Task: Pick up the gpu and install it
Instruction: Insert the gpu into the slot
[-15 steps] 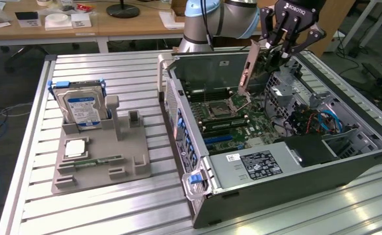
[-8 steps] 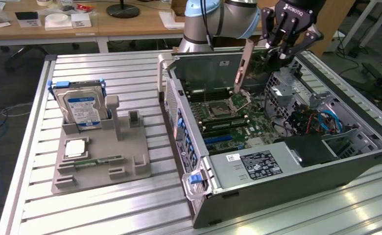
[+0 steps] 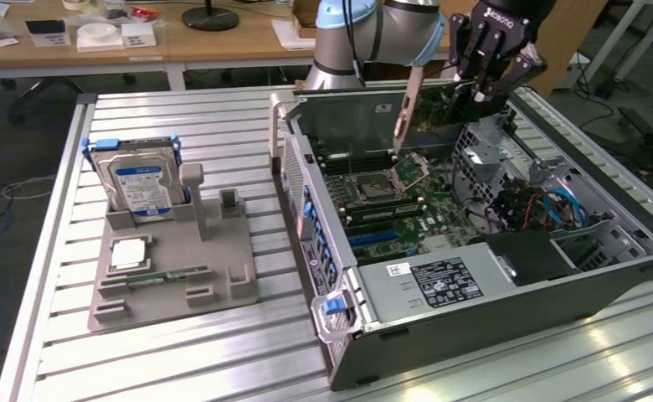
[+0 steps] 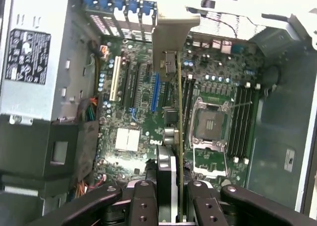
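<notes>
One thin gpu [image 3: 439, 100], seemingly dark-faced with a silver bracket, hangs clamped in the pincer [image 3: 485, 86] over the motherboard [image 3: 388, 191].

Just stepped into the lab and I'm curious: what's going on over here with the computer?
The robot arm has its jaws shut on a graphics card, holding it edge-down over the motherboard inside the open computer case. The card hangs above the board and does not look plugged in yet. A hard drive stands on a grey holder at the exterior view's left, untouched.
</notes>
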`<state>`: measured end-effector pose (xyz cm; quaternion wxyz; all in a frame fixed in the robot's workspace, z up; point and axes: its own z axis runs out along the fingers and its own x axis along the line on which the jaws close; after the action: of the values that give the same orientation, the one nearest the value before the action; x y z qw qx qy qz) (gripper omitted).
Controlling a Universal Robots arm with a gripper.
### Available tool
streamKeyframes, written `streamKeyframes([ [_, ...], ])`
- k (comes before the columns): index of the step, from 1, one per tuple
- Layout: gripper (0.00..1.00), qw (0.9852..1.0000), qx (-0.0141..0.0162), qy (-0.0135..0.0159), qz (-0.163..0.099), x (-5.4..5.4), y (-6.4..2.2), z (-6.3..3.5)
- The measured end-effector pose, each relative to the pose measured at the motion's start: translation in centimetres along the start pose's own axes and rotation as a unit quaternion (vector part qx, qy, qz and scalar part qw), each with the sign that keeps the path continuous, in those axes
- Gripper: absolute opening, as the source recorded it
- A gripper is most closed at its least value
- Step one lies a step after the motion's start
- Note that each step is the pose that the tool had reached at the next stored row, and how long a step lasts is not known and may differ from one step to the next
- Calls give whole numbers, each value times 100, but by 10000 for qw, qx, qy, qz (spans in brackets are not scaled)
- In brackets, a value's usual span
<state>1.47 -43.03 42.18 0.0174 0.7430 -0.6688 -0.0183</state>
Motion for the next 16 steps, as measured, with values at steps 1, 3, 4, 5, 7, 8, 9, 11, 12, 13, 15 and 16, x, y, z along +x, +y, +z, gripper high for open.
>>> streamKeyframes([
  [1, 28, 10000, 0, -4, 82, 0, 0, 2],
  [3, 28, 9998, 1, -10, 201, 0, 0, 5],
  [4, 28, 9997, 1, -12, 235, 0, 0, 6],
  [5, 28, 9996, 1, -15, 267, 0, 1, 8],
  [7, 28, 9995, 2, -17, 304, -2, 13, 18],
  [8, 28, 9995, 2, -16, 311, -2, 19, 28],
  [9, 28, 9995, 2, -16, 314, -2, 23, 46],
  [11, 28, 9995, -2, -14, 313, 50, 27, 75],
  [12, 28, 9995, -5, -15, 313, 80, 30, 94],
  [13, 28, 9995, -6, -18, 313, 97, 31, 114],
  [15, 28, 9995, -8, -18, 317, 106, 32, 143],
  [16, 28, 9993, -7, -23, 360, 106, 31, 157],
])
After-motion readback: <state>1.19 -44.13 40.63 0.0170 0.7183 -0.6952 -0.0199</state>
